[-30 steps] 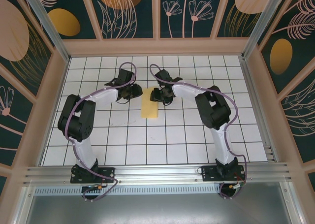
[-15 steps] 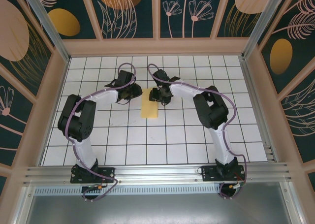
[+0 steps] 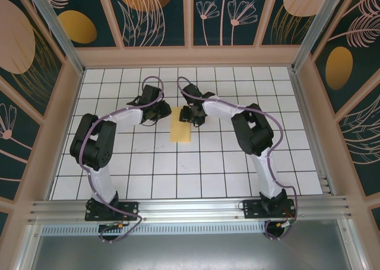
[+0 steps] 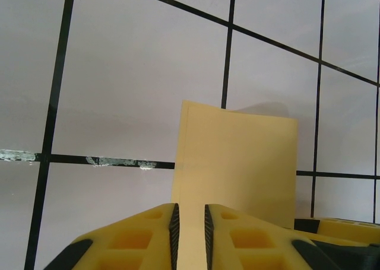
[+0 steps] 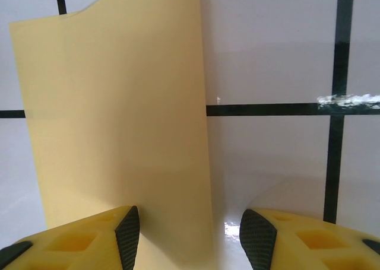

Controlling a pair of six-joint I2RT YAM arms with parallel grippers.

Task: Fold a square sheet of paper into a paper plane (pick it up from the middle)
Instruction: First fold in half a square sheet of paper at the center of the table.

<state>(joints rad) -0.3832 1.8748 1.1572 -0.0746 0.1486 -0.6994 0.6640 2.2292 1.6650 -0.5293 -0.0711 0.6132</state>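
- The sheet of paper (image 3: 180,130) lies on the white gridded table (image 3: 225,163), a little beyond its middle, between the two wrists. It is a plain yellow-orange rectangle, longer than it is wide and about one tile across.
- The left gripper (image 3: 164,111) sits low at the paper's far left corner, and its arm reaches in from the left side.
- In the left wrist view, the left gripper (image 4: 190,231) has its jaws drawn nearly together, leaving a thin slit between the black pads. Yellow paper fills that slit, but whether the pads actually pinch the sheet cannot be told.
- From that same view the paper (image 4: 237,163) runs away from the fingers as a flat panel. A soft shadow lies behind its far right corner (which suggests that corner sits slightly off the tiles).
- The right gripper (image 3: 187,114) is just beside the paper's far right edge, close to the left gripper but not touching it.
- In the right wrist view, the right gripper (image 5: 193,231) stands moderately wide and holds nothing. One finger is over the paper (image 5: 119,121) and the other over bare tile, so the sheet's long edge runs between them.
- The paper's far edge looks gently wavy there.
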